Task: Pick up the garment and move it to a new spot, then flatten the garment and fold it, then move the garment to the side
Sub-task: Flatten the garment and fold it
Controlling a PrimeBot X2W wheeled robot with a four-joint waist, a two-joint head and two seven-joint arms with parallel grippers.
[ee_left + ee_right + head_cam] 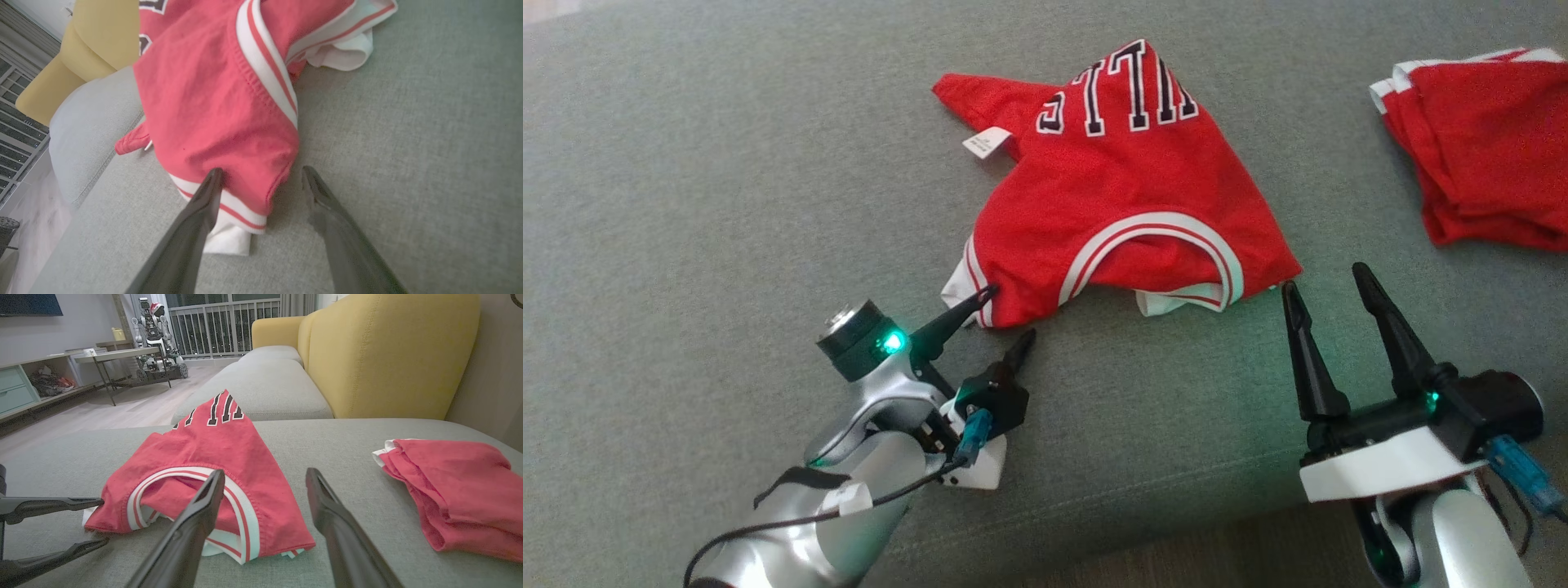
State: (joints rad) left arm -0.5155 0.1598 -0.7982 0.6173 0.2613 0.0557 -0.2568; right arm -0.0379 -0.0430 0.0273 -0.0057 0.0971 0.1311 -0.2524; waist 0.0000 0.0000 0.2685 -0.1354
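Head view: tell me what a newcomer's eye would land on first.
A crumpled red jersey with black-and-white lettering lies mid-picture on the grey sofa cushion. A second red garment, folded, sits at the upper right. The left end effector stands open at the jersey's near left corner, the right end effector open just off its near right corner.
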